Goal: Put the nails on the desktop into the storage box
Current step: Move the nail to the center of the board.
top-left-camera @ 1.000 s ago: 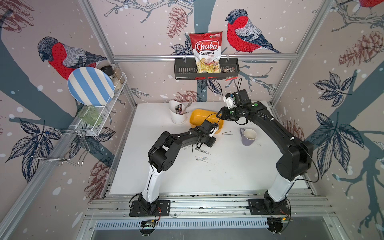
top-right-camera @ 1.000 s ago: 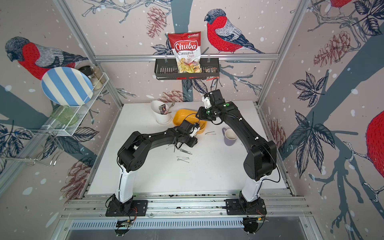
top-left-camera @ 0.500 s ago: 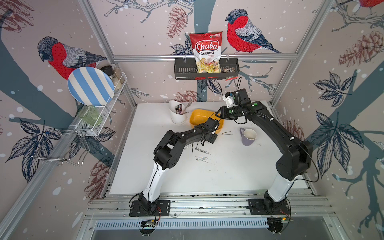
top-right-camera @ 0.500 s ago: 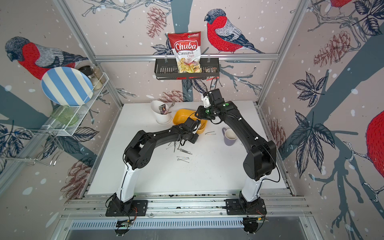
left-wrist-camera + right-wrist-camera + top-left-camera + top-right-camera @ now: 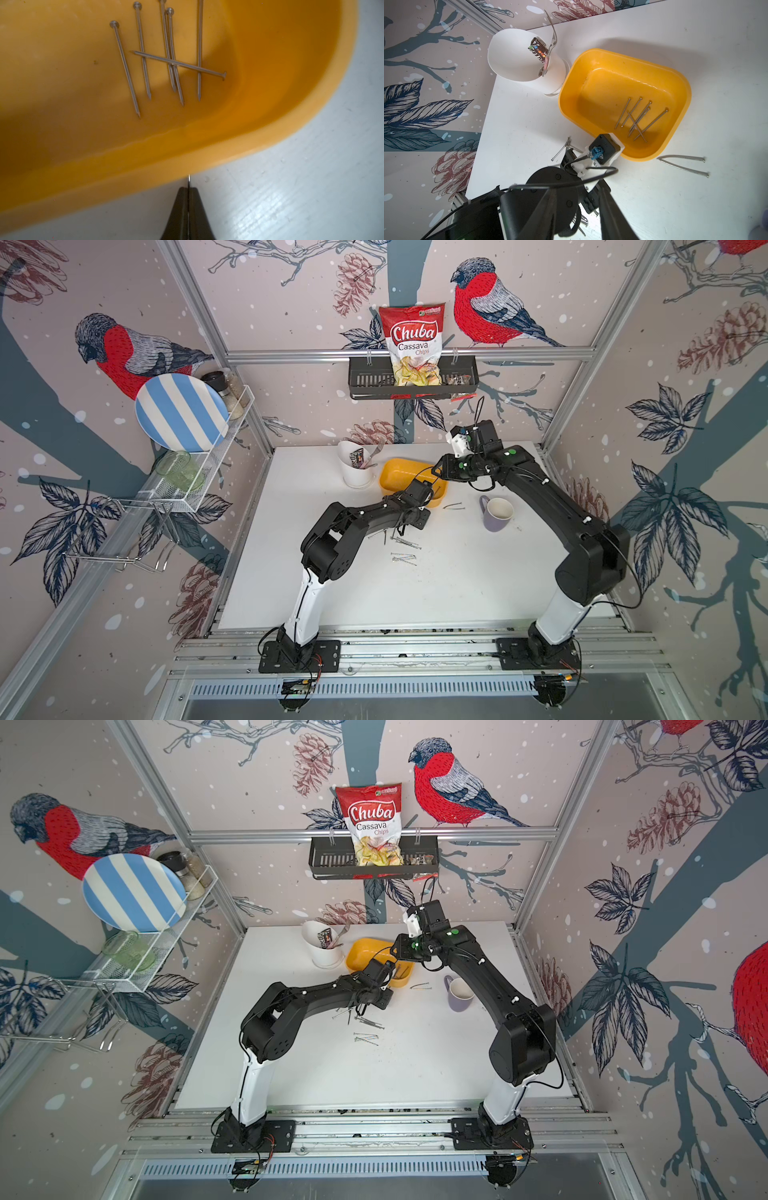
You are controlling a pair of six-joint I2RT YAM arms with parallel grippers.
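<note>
1. My left gripper (image 5: 188, 190) is pinched fully together on one nail (image 5: 188, 180), whose thin end pokes out just past my fingertips.
2. Right ahead of it, almost touching the held nail, stands the storage box (image 5: 270, 124), with several nails (image 5: 172, 62) inside, one lying across the others.
3. Behind that gripper, loose nails (image 5: 403, 558) lie on the desktop (image 5: 457, 585).
4. My right gripper (image 5: 576, 194) hangs raised, jaws partly apart and empty; the box lies ahead of and below it.

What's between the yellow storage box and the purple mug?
Two nails lie on the desktop between the storage box and the mug, meeting in a V. Both top views show this, and the right wrist view shows the nails closer.
</note>
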